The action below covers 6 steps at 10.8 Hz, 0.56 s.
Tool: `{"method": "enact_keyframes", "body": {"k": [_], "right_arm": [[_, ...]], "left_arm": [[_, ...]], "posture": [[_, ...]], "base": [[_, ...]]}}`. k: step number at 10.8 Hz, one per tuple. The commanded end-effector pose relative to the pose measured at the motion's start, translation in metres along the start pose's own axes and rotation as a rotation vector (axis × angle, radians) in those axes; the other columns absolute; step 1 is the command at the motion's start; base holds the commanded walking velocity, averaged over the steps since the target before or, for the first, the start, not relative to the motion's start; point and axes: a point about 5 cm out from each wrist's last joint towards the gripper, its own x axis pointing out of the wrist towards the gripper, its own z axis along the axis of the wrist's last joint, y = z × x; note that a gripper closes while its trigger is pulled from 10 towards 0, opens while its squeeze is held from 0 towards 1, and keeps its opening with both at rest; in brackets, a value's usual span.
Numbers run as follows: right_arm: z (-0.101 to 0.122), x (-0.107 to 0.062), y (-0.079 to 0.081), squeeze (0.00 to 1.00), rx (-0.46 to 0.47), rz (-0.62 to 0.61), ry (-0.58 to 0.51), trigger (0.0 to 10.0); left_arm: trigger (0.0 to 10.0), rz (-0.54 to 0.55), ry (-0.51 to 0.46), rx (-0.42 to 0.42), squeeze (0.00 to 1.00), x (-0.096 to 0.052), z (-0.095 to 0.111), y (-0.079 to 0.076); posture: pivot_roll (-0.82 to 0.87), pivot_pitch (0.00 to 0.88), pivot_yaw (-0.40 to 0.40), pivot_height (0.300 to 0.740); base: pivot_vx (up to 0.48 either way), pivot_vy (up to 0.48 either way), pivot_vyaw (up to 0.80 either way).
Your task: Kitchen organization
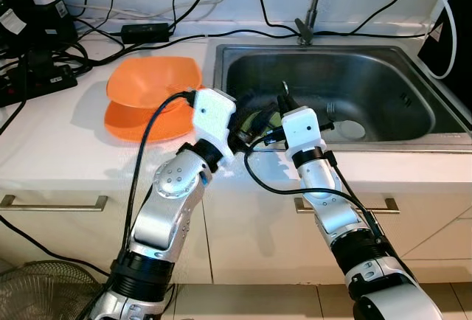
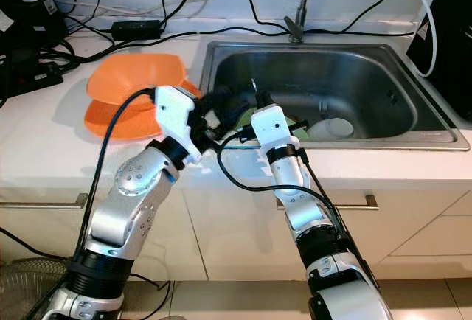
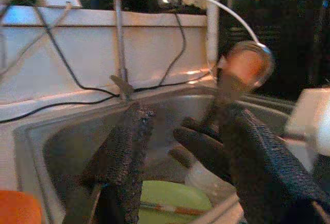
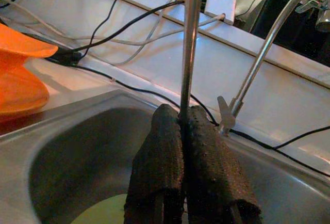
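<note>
Over the front left corner of the sink (image 1: pixel 413 132), the right gripper (image 4: pixel 184 131) has its jaws pinched tight on the thin metal handle of a spoon (image 4: pixel 190 43), which stands upright above the fingers. The left gripper (image 3: pixel 180 146) sits just beside it, jaws spread wide with the spoon's bowl showing beyond them. A green plate (image 3: pixel 170 198) lies in the sink below. Orange bowls (image 1: pixel 151 95) rest on the counter (image 1: pixel 51 143).

Steel sink (image 2: pixel 369 69) set in white counter (image 2: pixel 44 150). Orange bowls (image 2: pixel 125 95) stacked beside sink. Both grippers held over sink's near left corner.
</note>
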Motion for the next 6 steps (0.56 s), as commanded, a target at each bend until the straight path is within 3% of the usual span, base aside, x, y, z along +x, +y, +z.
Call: {"method": "enact_keyframes", "body": {"k": [1, 2, 4, 5, 6], "right_arm": [[0.002, 0.004, -0.006, 0.00, 0.007, -0.031, -0.003, 0.0], [0.002, 0.006, -0.009, 0.00, 0.014, -0.045, 0.003, 0.0], [-0.003, 0.015, -0.029, 0.00, -0.006, -0.103, 0.046, 0.1], [-0.003, 0.018, -0.037, 0.00, 0.005, -0.129, 0.062, 9.8], [-0.004, 0.023, -0.046, 0.00, 0.019, -0.158, 0.080, 10.0]], "left_arm": [[10.0, 0.031, -0.030, -0.003, 1.00, -0.001, 0.006, 0.004], [10.0, 0.079, -0.040, -0.024, 0.00, -0.003, 0.005, 0.010], [10.0, 0.232, -0.005, -0.056, 0.00, -0.017, -0.014, 0.029], [10.0, 0.234, -0.005, -0.044, 0.00, -0.021, -0.017, 0.029], [10.0, 0.228, 0.022, -0.040, 0.00, -0.025, -0.022, 0.028]], "posture": [[0.13, 0.000, 0.013, 0.740], [0.14, 0.000, 0.012, 0.740], [0.14, 0.000, 0.007, 0.740], [0.14, 0.000, 0.006, 0.740], [0.14, 0.000, 0.009, 0.740]], "base": [[0.000, 0.000, 0.00], [0.000, 0.000, 0.00], [0.000, 0.000, 0.00], [0.000, 0.000, 0.00], [0.000, 0.000, 0.00]]}}
